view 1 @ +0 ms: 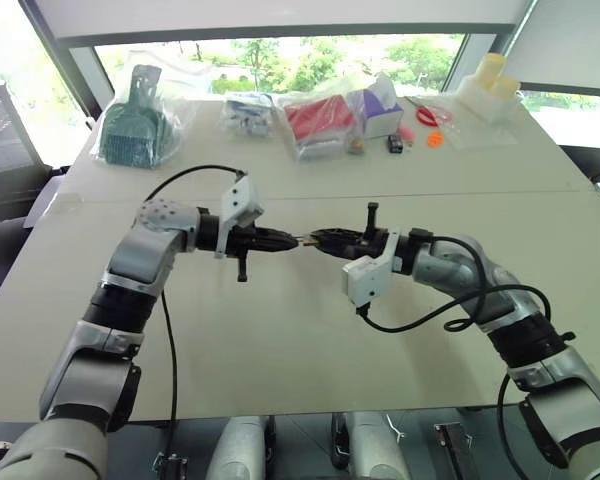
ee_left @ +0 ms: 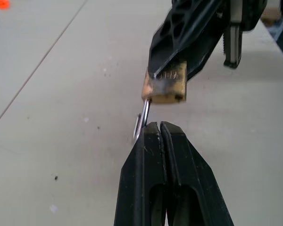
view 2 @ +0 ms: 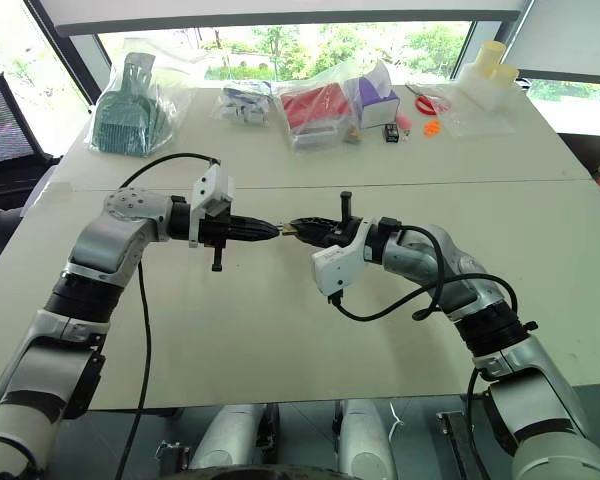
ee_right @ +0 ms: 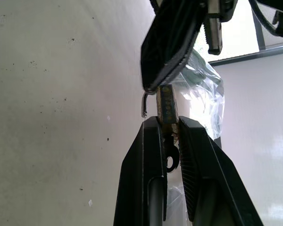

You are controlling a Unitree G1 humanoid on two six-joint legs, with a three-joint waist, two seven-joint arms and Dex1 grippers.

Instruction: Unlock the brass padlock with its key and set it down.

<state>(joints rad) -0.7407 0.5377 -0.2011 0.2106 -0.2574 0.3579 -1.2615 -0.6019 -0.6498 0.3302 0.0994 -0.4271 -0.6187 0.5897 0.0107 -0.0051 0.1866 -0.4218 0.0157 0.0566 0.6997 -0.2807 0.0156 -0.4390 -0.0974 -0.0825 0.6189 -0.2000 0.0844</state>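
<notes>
The brass padlock (ee_left: 166,84) hangs above the worktop (view 1: 280,330), gripped by the right tool (ee_left: 174,70). At its 9 o'clock, the left tool (ee_left: 161,136) is closed beside its shackle (ee_left: 140,123). Small, rigid, light and slippery, it is best held by the flat body sides.

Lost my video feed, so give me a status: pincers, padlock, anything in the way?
Right pincer shut on brass padlock. Left pincer shut beside its shackle. Padlock held above table, not set down. Nothing obstructing.
</notes>
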